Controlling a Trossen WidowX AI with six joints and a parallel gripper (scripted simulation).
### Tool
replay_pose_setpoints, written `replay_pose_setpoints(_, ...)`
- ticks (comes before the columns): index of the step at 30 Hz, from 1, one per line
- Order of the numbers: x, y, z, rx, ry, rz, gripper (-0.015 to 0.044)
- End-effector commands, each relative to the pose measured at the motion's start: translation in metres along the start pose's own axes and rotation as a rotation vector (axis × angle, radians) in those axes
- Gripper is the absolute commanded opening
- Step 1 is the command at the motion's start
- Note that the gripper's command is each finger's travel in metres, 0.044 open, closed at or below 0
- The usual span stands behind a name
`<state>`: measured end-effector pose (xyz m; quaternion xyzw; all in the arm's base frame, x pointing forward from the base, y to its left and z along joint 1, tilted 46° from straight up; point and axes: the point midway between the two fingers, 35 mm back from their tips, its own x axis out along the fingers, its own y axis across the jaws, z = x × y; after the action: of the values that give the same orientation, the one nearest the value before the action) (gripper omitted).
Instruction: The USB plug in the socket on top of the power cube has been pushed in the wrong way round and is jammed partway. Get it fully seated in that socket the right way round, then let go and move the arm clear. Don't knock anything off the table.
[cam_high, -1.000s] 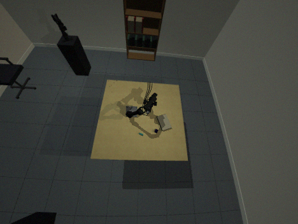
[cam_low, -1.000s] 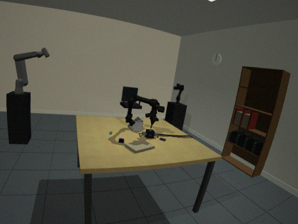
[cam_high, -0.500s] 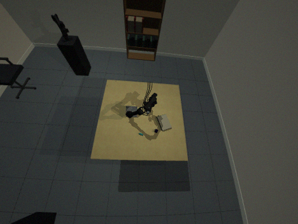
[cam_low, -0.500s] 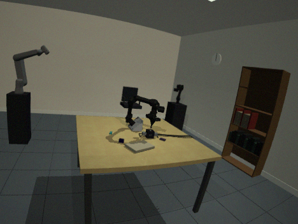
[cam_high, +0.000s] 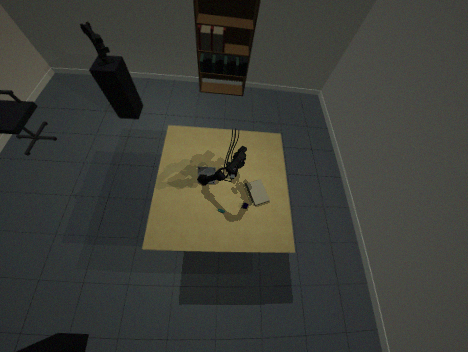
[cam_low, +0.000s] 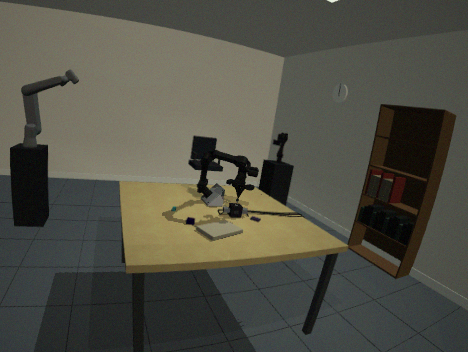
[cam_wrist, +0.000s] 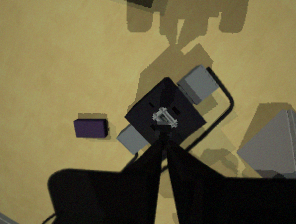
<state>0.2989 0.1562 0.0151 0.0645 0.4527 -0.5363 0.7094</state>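
While the jaws pinch it, the small silvery USB plug (cam_wrist: 164, 119) sits atop the black power cube (cam_wrist: 145, 112).

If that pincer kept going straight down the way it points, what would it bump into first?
The pincer already pinches the small silvery USB plug. Straight on, it would press that plug into the top of the black power cube; how much gap remains is hard to judge.

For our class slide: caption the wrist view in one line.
Gripper shut on the USB plug atop the black power cube, purple block lying alongside.
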Motion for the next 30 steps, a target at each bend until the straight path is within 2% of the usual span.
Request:
replay_pose_setpoints(1, 0.0002, 0.0001, 0.0, -0.097, 0.001, 0.001, 0.0)
replay_pose_setpoints(30, 0.0001, 0.0001, 0.0, -0.856, 0.001, 0.001, 0.0)
